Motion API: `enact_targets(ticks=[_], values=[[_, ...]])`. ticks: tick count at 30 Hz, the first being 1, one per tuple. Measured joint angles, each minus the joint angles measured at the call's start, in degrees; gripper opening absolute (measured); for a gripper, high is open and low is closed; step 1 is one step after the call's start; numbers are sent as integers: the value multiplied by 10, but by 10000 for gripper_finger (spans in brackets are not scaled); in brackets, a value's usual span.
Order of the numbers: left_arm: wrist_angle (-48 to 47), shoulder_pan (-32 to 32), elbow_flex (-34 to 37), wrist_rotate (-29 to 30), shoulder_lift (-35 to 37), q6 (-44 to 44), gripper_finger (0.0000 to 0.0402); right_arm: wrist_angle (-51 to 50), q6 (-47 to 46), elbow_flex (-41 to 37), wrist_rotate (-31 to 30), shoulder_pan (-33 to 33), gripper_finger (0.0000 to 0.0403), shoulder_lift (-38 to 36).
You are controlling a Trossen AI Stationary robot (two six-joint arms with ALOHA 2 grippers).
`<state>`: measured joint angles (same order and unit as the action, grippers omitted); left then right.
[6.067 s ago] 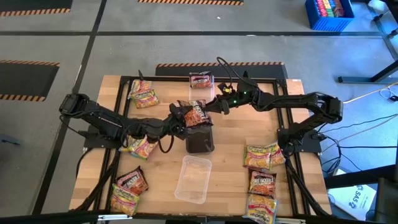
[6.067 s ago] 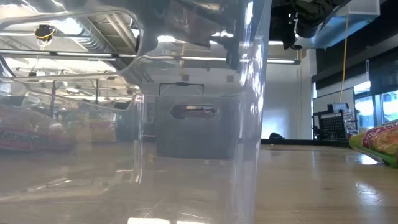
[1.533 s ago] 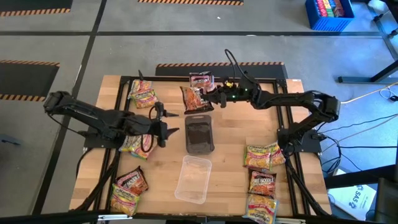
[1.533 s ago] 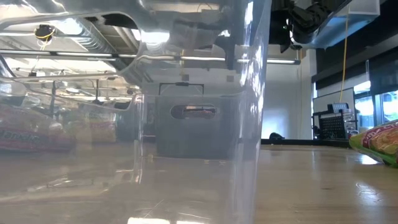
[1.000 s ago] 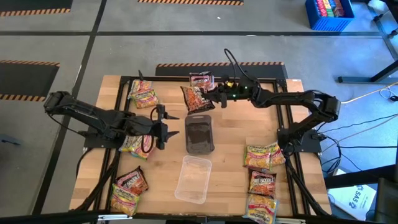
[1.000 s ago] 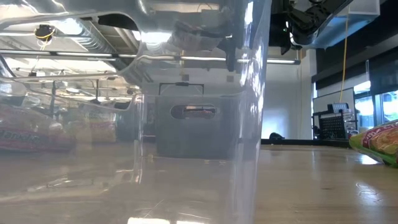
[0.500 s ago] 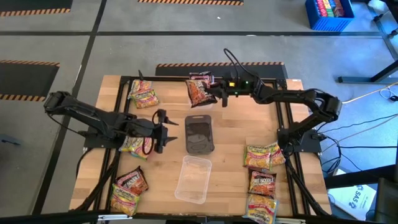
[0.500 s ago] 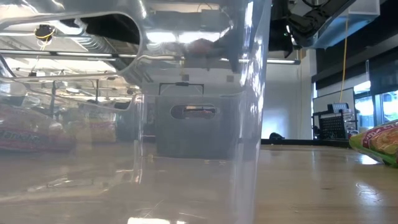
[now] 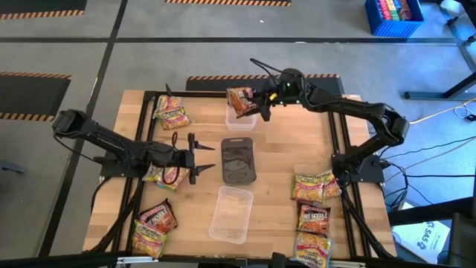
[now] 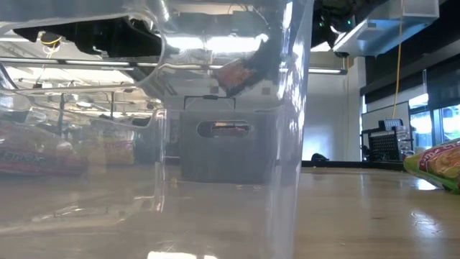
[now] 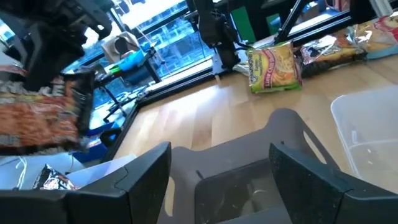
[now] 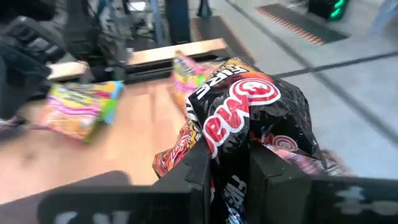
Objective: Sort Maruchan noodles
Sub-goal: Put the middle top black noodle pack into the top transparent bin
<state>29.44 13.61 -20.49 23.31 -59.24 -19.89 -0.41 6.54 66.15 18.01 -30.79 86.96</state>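
Note:
My right gripper [image 9: 255, 100] is shut on a dark brown-red Maruchan packet [image 9: 240, 100], held in the air over a clear tray [image 9: 239, 121] at the table's far middle. The low view shows that packet [image 10: 233, 74] through a clear wall. My left gripper [image 9: 205, 158] stands open just left of the dark grey lid [image 9: 238, 160], its fingers [image 11: 143, 180] pointing toward the lid's left edge without touching. More noodle packets lie flat at the far left [image 9: 171, 113], under the left arm [image 9: 163, 176] and along the right [image 9: 315, 185]. My right gripper pinches a crumpled end of the packet [image 12: 231, 134] between its two fingers [image 12: 198, 168]. The fingers come from the table's right side, nearly level and slanting a little down. The packet sticks out beyond the fingertips, lifted clear of the table and tray.
A second clear tray [image 9: 230, 214] lies near the front middle, right in front of the low camera. Packets lie at the near left [image 9: 156, 217] and near right [image 9: 313, 218]. Black frame rails [image 9: 338, 141] run along both table sides.
My right gripper has carried the packet toward the table's far edge, rolling its wrist, so the packet has turned and now hangs over the far clear tray. My left gripper has sunk toward the table and tipped level beside the grey lid, staying open.

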Motion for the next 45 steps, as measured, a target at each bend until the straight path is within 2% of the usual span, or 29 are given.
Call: enact_targets(ticks=[4, 16, 27, 33, 36, 42, 45], values=[[11, 0, 12, 0, 0, -2, 265, -41, 63, 33, -41, 0, 44, 0], [17, -11, 16, -7, 0, -1, 265, -64, 183, 93, -84, 0, 44, 41], [15, -56, 16, -7, 0, 36, 265, -246, 298, 285, -85, -12, 44, 159], [14, -72, 16, -7, 0, 33, 265, -300, 334, 295, -84, -20, 44, 173], [14, -83, 16, -37, 0, 29, 265, -323, 343, 289, -81, -24, 44, 173], [15, -100, 16, -141, 0, 29, 265, -322, 361, 286, -75, -22, 44, 184], [15, -102, 16, -173, 0, 28, 265, -324, 364, 286, -68, -23, 44, 188]])
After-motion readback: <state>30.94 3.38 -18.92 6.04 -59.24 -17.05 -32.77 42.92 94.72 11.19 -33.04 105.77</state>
